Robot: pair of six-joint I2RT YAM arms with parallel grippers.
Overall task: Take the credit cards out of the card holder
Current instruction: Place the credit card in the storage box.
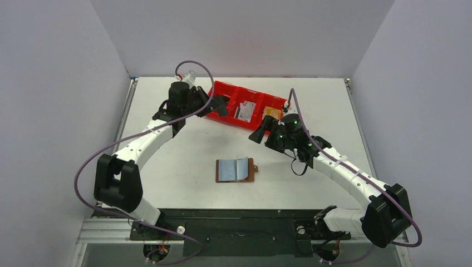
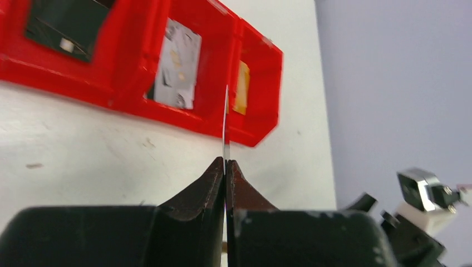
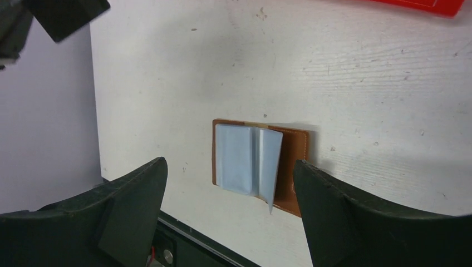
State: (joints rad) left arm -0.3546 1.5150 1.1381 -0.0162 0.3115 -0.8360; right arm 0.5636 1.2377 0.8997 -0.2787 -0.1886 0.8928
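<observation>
One card stands edge-on, pinched in my closed left fingers by the far red tray. The card holder lies open mid-worktop, long axis left-right, blue leaf raised, nearer my wide-open, empty right fingers.

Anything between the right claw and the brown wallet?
Nothing visible. The open right claw looks straight at the brown leather bifold wallet, lying open on the white table; the left claw, shut on a thin card, is off by the red plastic tray.
</observation>
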